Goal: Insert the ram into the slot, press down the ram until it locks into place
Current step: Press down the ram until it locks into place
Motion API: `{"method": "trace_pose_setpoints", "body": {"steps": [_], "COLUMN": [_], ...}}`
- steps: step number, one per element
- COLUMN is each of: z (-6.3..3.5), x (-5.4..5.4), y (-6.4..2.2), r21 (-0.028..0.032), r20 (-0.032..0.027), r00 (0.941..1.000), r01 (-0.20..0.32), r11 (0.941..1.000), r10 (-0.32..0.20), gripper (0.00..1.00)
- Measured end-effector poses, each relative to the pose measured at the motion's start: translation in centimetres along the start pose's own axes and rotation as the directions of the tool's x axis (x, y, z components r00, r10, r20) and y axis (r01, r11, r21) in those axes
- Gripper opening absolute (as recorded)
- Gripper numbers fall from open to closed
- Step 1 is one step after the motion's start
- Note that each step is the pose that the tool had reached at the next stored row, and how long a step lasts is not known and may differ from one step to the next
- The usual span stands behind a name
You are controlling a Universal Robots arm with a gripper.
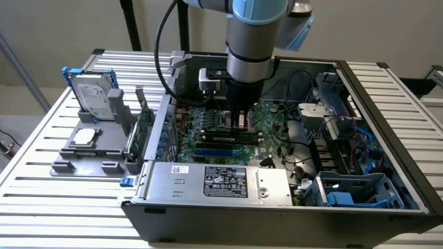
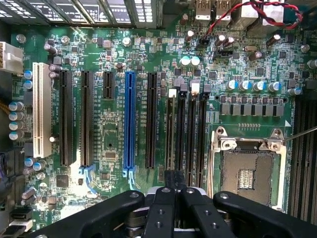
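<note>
Lying beneath end effector [image 2: 174, 191]: ram [image 1: 232, 133]

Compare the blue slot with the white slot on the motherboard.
Colour: the blue slot is bright blue, the white slot cream-white. Width: the white slot looks broader than the blue slot. Place: the blue slot sits between black slots; the white slot has capacitors along one side. Both are long, parallel and empty.

Bright, even light; soft shadows; both views sharp
</note>
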State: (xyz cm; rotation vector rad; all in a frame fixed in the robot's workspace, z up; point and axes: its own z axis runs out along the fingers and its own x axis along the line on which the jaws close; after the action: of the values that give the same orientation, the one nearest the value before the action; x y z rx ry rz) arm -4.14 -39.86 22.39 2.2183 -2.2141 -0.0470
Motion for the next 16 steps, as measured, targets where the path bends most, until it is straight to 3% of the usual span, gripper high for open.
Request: {"method": "trace_pose_setpoints", "body": {"steps": [9, 16], "z": [-3.69, -3.89], "x": [-0.1, -0.1], "y": [-0.04, -0.05], "r21": [-0.0009, -0.0024], "r20": [0.0003, 0.0004], "r00": [1.0000, 1.0000], "r01": [0.000, 0.000], "r11": [1.0000, 1.0000], "r10": [0.000, 0.000], "gripper": [0.11, 0.11]}}
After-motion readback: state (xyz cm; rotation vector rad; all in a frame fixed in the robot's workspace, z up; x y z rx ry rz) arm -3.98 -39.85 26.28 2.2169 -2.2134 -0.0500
